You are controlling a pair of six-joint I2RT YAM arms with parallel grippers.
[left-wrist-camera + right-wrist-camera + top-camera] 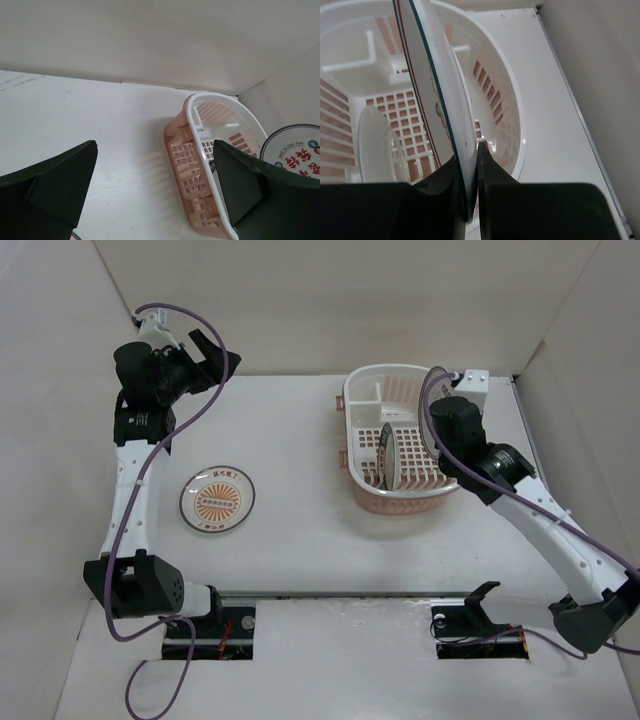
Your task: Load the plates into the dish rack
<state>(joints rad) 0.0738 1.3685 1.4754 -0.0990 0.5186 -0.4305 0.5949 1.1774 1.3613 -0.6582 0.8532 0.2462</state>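
Note:
The orange sunburst plate (217, 499) lies flat on the table at the left. The pink-and-white dish rack (400, 502) stands at the far right; it also shows in the left wrist view (186, 165). One plate (388, 455) stands upright in its ribs, seen pale in the right wrist view (375, 145). My right gripper (470, 150) is shut on the rim of the dark green-blue rimmed plate (440, 85), held on edge over the rack (515, 115), right of the standing plate. My left gripper (205, 350) is open and empty, raised at the far left (155, 145).
White walls close the table at the back and both sides; the right wall (600, 75) runs close to the rack. A plate with a dark rim and red characters (295, 150) shows at the rack's far side in the left wrist view.

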